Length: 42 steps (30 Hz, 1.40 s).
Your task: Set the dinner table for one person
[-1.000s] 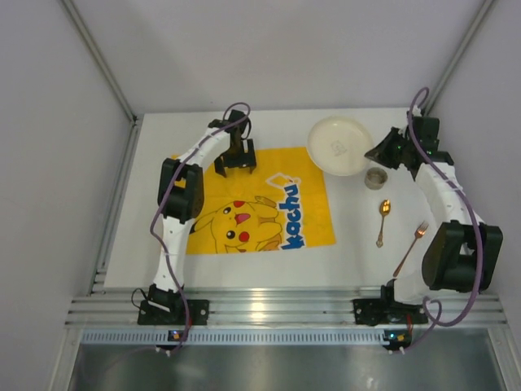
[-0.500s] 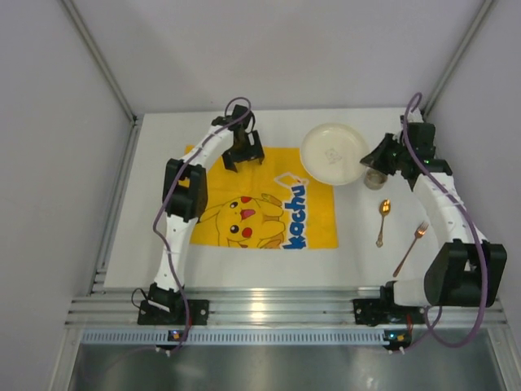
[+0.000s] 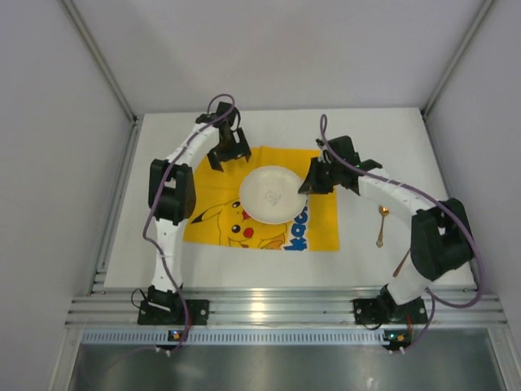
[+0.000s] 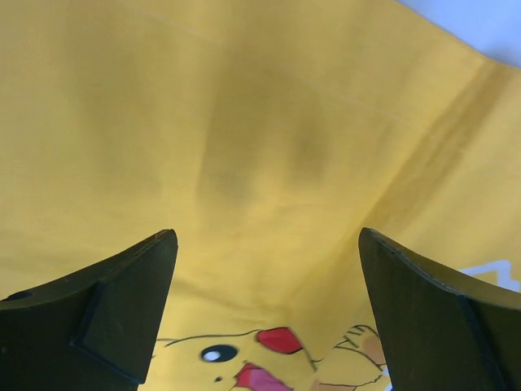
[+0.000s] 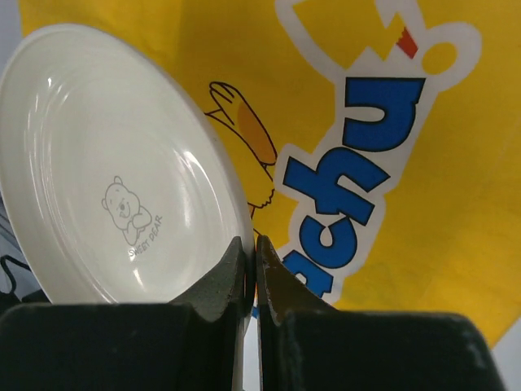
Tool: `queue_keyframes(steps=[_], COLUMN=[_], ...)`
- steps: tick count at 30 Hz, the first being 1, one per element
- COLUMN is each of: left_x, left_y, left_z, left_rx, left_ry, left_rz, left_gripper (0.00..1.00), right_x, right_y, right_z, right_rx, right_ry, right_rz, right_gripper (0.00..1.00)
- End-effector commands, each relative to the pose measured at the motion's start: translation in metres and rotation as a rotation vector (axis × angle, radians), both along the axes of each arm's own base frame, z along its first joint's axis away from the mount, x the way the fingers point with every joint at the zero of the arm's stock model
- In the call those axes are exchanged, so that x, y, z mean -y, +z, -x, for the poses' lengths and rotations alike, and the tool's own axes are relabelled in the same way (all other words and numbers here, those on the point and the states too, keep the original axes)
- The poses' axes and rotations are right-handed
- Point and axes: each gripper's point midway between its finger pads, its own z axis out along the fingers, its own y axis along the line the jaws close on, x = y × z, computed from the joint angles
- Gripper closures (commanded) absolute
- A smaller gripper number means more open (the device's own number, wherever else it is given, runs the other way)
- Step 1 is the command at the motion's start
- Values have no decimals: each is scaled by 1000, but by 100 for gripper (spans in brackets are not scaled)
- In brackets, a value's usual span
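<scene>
Top view: on the white bench [image 3: 366, 130], an empty plate [image 3: 271, 194] sits over the yellow mat [image 3: 326, 216], and the right gripper [image 3: 308, 183] pinches its right rim

Left wrist: the left gripper [image 4: 269, 244] gapes wide over the mat, holding nothing

Right wrist: blue "chu" on the mat; a small bear is printed in the plate, its caption ending in "BEAR"

Left arm [image 3: 165, 244] and right arm [image 3: 389, 191]: white tubular links, bulky black joints, purple cables [image 3: 221, 97] looped alongside (fingers [image 4: 122, 301] matte black, wedge-shaped).
</scene>
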Motion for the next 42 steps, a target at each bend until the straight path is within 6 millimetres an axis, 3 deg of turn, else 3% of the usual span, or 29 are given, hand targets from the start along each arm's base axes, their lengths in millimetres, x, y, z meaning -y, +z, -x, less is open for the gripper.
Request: queue_keyframes(steps=[1,3,7,10,11,13,14,18,21,22,23,26,29,34,37,38,39,40,41,42], left_x=[-49,-58,-72,-81,-84,-88,-91,-94,-96,-97,-97,-96,-93,-91,-88,-85,-85,-83,-82,-80], left_y=[59,58,79,73,61,54,40,27,29,30,32,41,57,97,117,119,120,122,122,122], left_z=[5,17,32,48,58,69,83,105,111,111,111,105,96,79,68,69,68,70,72,75], left_rx=[85,63,89,60,21,0,-43,-63,-62,-59,-56,-37,-9,72,114,115,117,119,118,117], left_ry=[83,85,89,79,77,80,79,79,76,77,73,73,74,74,80,77,79,78,81,77], left_rz=[-57,-80,-118,-145,-158,-165,-172,-164,-168,-169,-172,-166,-157,-157,-143,-128,-120,-113,-105,-102], left_gripper=[1,1,1,1,1,1,1,2,2,2,2,1,2,2,2,2,2,2,2,2], right_x=[-31,-40,-52,-65,-69,-75,-76,-79,-78,-78,-78,-79,-76,-58,-23,5,24,40,80,100], right_y=[-2,-13,-29,-33,-28,-36,-38,-57,-75,-79,-81,-82,-55,22,72,79,100,105,101,109], right_z=[-15,-25,-49,-66,-73,-77,-78,-74,-67,-65,-64,-65,-73,-87,-97,-106,-107,-108,-114,-114], right_rx=[15,3,-16,2,20,18,25,54,43,35,31,39,100,223,298,300,331,331,307,318], right_ry=[38,43,43,51,52,55,57,83,90,91,94,102,91,42,-29,-92,-133,-162,-249,-289], right_rz=[-56,-57,-51,-57,-59,-45,-35,91,156,164,170,183,174,113,83,85,67,57,63,54], right_gripper=[100,100,100,100,100,100,100,100,79,62,53,39,33,25,22,21,21,19,19,19])
